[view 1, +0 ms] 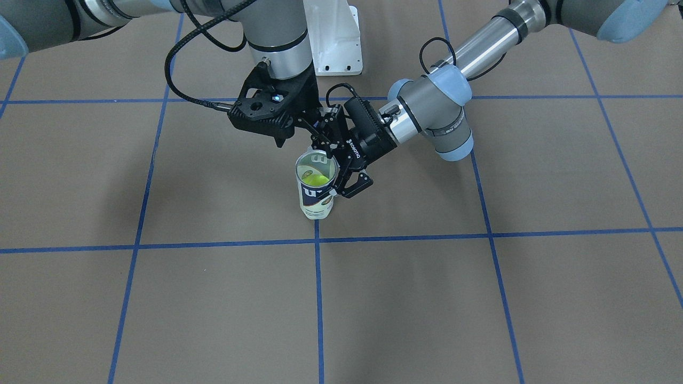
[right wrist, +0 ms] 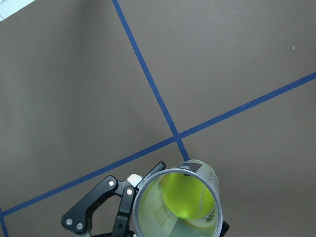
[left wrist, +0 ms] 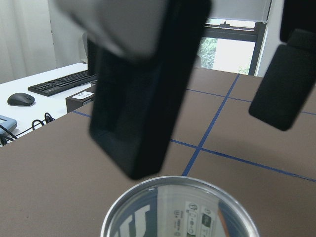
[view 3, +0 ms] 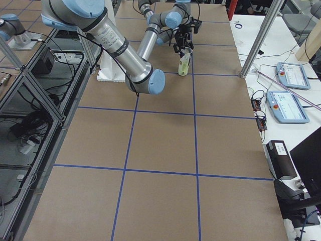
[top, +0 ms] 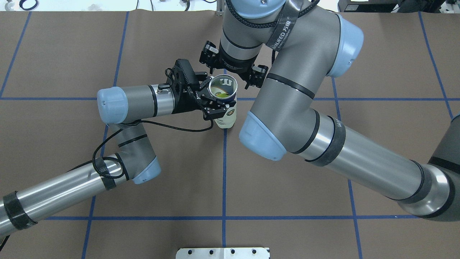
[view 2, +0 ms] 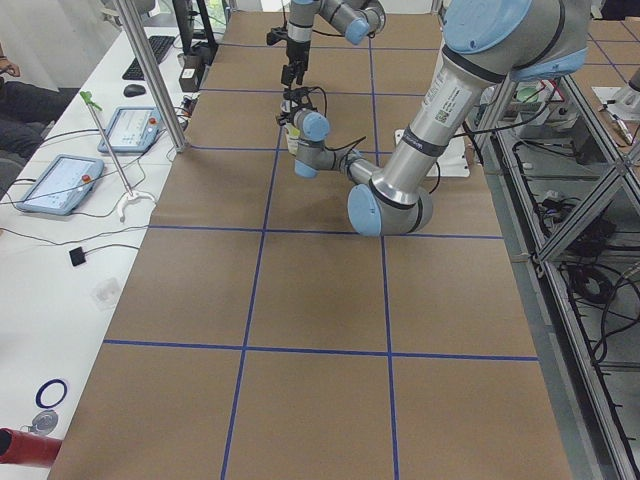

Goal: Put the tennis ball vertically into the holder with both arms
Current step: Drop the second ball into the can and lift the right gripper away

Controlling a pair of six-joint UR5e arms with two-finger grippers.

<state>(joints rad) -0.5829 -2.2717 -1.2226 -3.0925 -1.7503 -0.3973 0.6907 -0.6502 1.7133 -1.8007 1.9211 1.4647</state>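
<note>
The clear holder [view 1: 316, 205] with its navy and white label stands upright on the brown table near a crossing of blue tape lines. It also shows in the overhead view [top: 225, 120]. A yellow-green tennis ball [view 1: 315, 180] lies inside it, seen through the open top in the right wrist view [right wrist: 187, 195]. My left gripper [view 1: 336, 170] reaches in level from the side and is shut on the holder's upper part. My right gripper [left wrist: 207, 145] hangs just above the holder's rim [left wrist: 182, 212], pointing down, its fingers [left wrist: 133, 123] apart and empty.
The white bolted base [view 1: 336, 37] stands behind the holder on the robot's side. Both arms crowd the space over the holder [top: 222, 87]. Side tables with tablets [view 2: 60, 180] [view 3: 288, 105] and metal posts flank the table's ends.
</note>
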